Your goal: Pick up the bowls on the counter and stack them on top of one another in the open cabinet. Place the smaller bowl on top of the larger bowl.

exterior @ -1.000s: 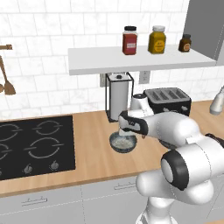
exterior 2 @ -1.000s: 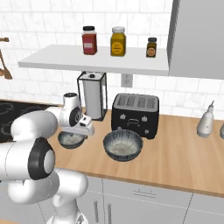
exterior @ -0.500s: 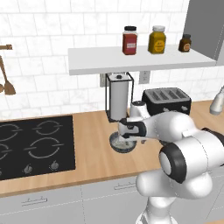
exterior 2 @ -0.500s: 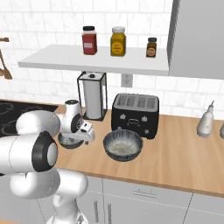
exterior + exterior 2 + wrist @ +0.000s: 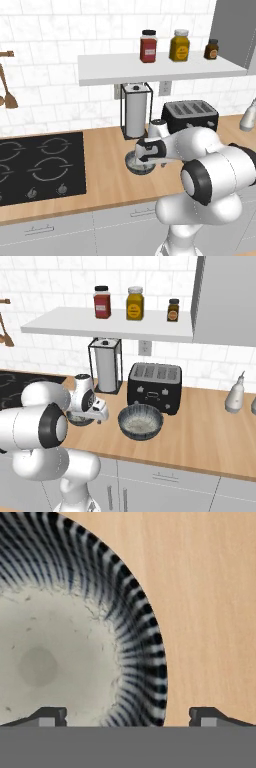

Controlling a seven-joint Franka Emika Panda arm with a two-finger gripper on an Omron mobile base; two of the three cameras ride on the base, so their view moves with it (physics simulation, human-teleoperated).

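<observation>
The gripper [image 5: 127, 714] hangs low over the smaller bowl [image 5: 75, 637], its 2 tips spread wide, 1 inside the rim and 1 outside, holding nothing. In the left base view that bowl [image 5: 140, 164] sits on the counter [image 5: 105, 175] at the middle. The larger bowl [image 5: 140, 421] sits before the toaster [image 5: 154, 387], at the middle of the right base view. The open cabinet [image 5: 107, 324] is above.

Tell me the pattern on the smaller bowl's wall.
Dark and pale ribbed stripes on the smaller bowl, clearest in the hand view.
</observation>
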